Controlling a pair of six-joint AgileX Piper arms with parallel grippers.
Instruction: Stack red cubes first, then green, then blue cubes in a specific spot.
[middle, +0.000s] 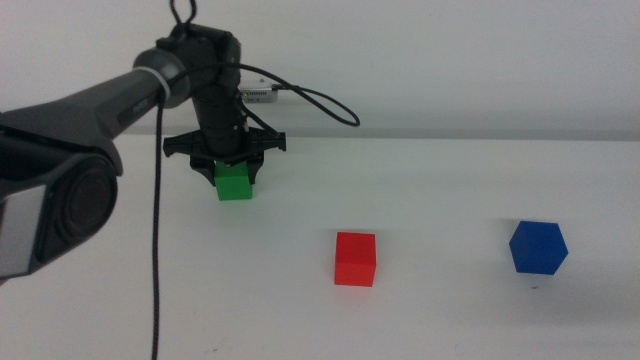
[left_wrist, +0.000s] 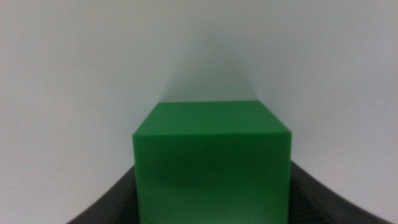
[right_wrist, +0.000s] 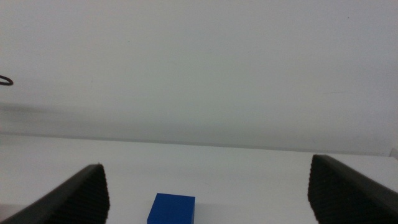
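Worktop (middle: 150, 330): plain white, matte, unmarked; it meets a pale wall at the far edge.
Red cube (middle: 355, 259): rests flat on the worktop, just right of centre in the middle view, standing alone.
Blue cube (middle: 537, 247): rests on the worktop at 3 o'clock from the red cube, well apart from it and turned at an angle; also visible in the right wrist view (right_wrist: 171, 208).
Green cube (middle: 233, 183): at 10 o'clock from the red cube, well apart; whether its underside touches the worktop cannot be told.
Cable (middle: 157, 260): dark cord hanging over the left part of the worktop; contact with the surface cannot be told.
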